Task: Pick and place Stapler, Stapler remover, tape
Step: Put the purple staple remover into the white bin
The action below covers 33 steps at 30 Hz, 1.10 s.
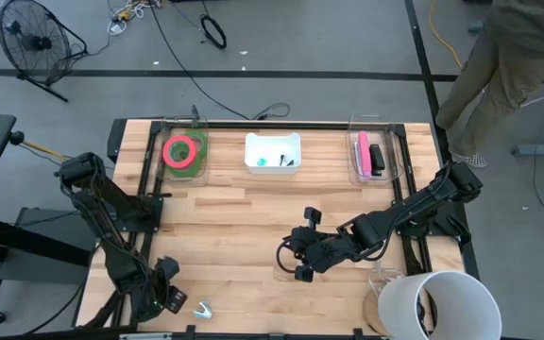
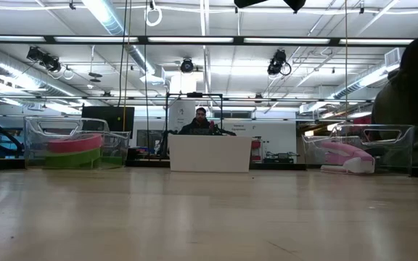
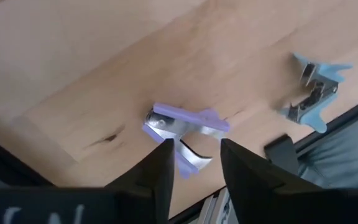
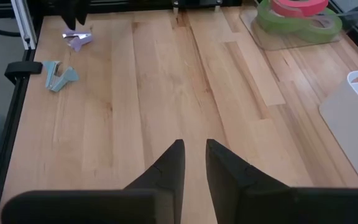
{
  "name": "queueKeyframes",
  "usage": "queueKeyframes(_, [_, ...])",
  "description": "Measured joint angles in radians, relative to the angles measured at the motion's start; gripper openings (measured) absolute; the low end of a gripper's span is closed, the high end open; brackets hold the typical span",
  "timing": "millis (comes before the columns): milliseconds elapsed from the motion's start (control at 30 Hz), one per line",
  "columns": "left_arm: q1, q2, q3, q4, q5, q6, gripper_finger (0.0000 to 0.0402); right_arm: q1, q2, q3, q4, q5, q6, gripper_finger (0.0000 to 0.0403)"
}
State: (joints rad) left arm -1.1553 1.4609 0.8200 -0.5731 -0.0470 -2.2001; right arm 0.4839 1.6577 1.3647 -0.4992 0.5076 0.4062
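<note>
A purple staple remover [image 3: 182, 130] lies on the table near its front left corner, with a light-blue staple remover [image 3: 316, 90] beside it; the blue one also shows in the high view [image 1: 203, 309]. My left gripper [image 3: 194, 158] is open just above the purple one, a finger on either side of its near end. My right gripper [image 1: 296, 262] hovers over the table's middle, open by a narrow gap and empty. A red-pink tape roll [image 1: 181, 149] lies on green rolls [image 1: 195, 162] in a clear tray at the far left. A pink stapler [image 1: 364, 151] lies in a clear tray at the far right. My left gripper comes at the purple staple remover from above, pointing down, and one fingertip [image 3: 165, 152] overlaps its edge in the wrist view. I cannot tell whether it touches. The remover lies flat on the table.
A white bin [image 1: 272, 152] stands at the far middle between the two clear trays. A white cylinder [image 1: 437, 304] stands at the front right corner. A black item [image 1: 377, 157] lies beside the stapler. A person [image 1: 508, 66] stands beyond the far right corner.
</note>
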Motion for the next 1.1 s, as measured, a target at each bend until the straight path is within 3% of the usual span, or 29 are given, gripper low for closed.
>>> queueKeyframes(300, [-0.007, 0.010, 0.000, 0.082, 0.028, 0.035, 0.0101, 0.000, 0.000, 0.000, -0.001, 0.000, 0.003, 0.0064])
queueKeyframes(867, [-0.038, 0.083, -0.001, 0.138, 0.101, 0.010, 0.0087, 0.000, 0.000, 0.000, -0.001, 0.000, 0.003, 0.0064])
queueKeyframes(1000, [-0.040, 0.091, 0.000, 0.128, 0.096, 0.016, 0.0087, 0.000, 0.000, 0.000, -0.001, 0.000, 0.004, 0.0064])
queueKeyframes(1100, [-0.033, 0.092, 0.000, 0.091, 0.028, 0.063, 0.0087, 0.000, 0.000, 0.000, 0.000, 0.000, 0.004, 0.0064])
